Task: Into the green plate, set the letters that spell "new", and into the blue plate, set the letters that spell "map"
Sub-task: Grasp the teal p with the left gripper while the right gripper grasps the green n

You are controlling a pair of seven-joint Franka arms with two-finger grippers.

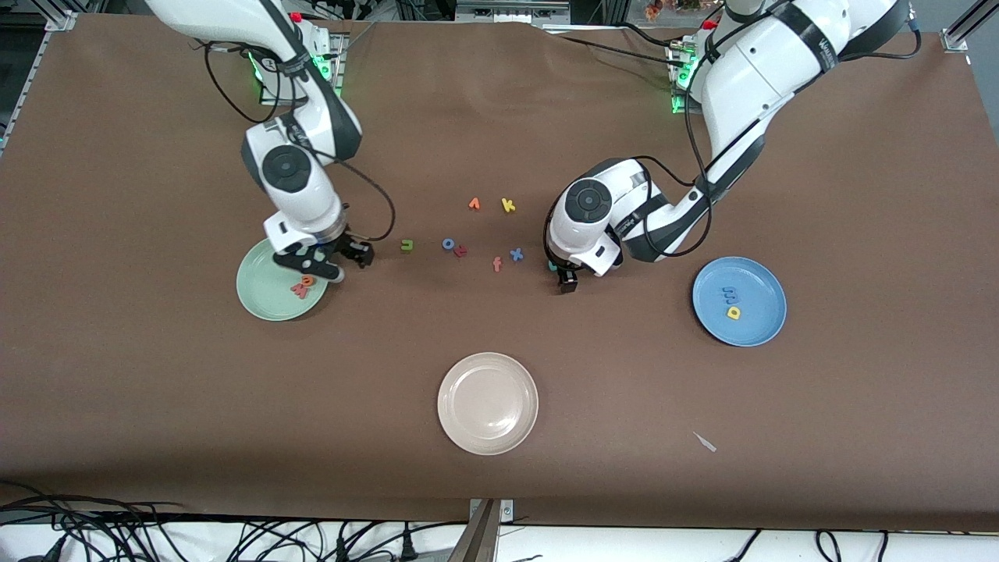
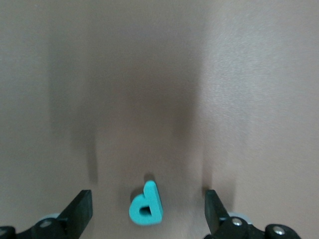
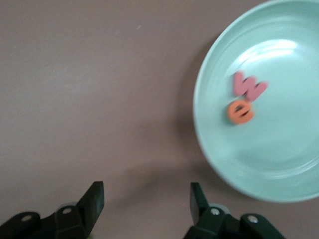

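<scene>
The left tool point(image 2: 147, 214) hangs low over the bench point(image 1: 156, 406), fingers spread wide around the teal p point(image 2: 146, 203), not touching it. The right tool point(image 3: 147, 209) stands open and empty beside the green plate point(image 3: 209, 149), where the w point(image 3: 247, 85) and e point(image 3: 240, 111) lie touching. Both forearms point steeply down.

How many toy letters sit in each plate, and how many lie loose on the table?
Green plate: 2 (e, w)
Blue plate: 2 (m, a)
Cream plate: 0
Loose on the table: 8 (n, o, reddish letter, f, x, v, k, p)
Total: 12
</scene>
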